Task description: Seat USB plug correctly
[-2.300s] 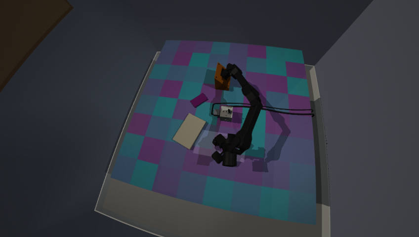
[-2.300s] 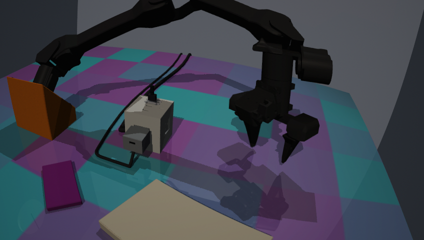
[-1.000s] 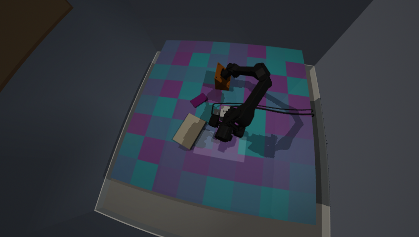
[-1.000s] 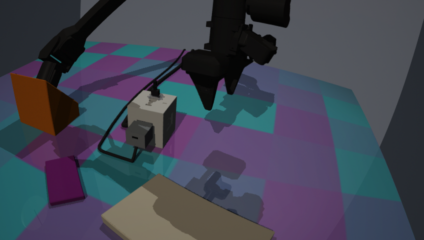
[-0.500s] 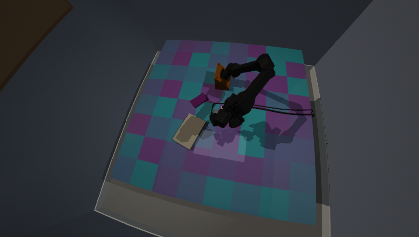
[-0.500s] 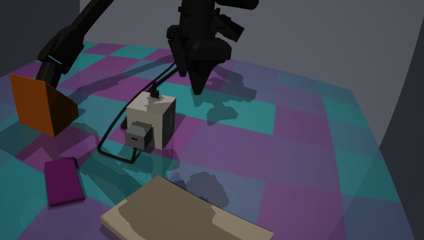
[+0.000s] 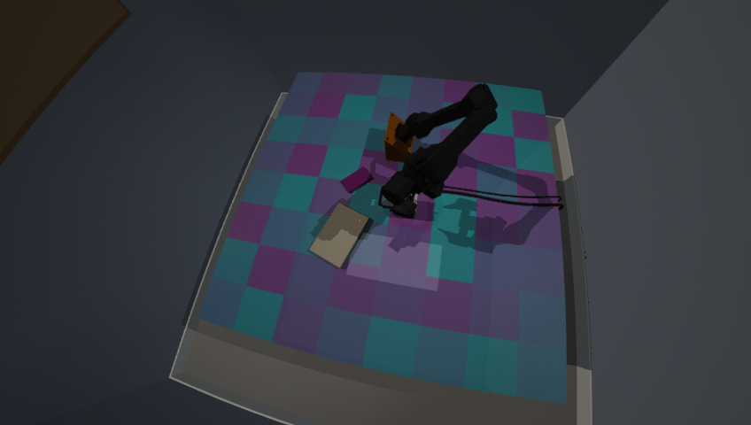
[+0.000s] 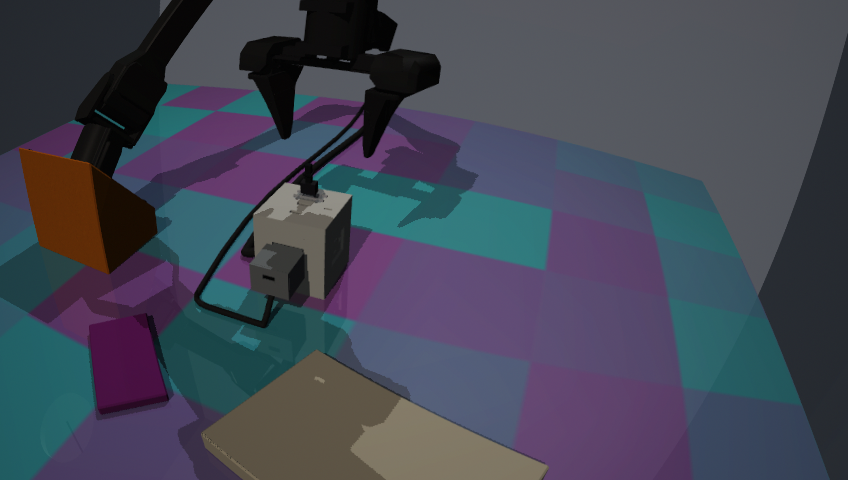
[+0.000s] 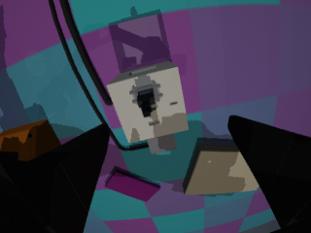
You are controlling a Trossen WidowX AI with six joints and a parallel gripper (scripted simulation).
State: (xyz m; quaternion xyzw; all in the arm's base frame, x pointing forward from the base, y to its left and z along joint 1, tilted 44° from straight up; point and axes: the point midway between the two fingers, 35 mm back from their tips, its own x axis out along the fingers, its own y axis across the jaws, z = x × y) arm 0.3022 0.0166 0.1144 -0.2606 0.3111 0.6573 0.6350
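The white power cube [image 8: 273, 231] [image 9: 170, 87] stands on the checkered table top. The black USB plug [image 8: 308, 187] [image 9: 146, 99] stands upright in the socket on its top, with part of its body above the face; which way round it sits cannot be told. My gripper [image 8: 326, 147] [image 9: 169, 125] is open and empty, pointing down. Its fingertips are above the cube's top and the plug, and do not touch them. In the top view the arm hides most of the cube and the plug.
A grey block [image 8: 270, 276] [image 9: 162, 145] sticks out of the cube's side. Black cables [image 8: 229, 315] run around the cube. The orange wedge [image 7: 398, 150] [image 8: 62, 208] is at the arm's base. A magenta box [image 7: 356, 180] [image 8: 127, 365] and a tan slab [image 7: 336, 252] [image 8: 285, 410] lie nearby.
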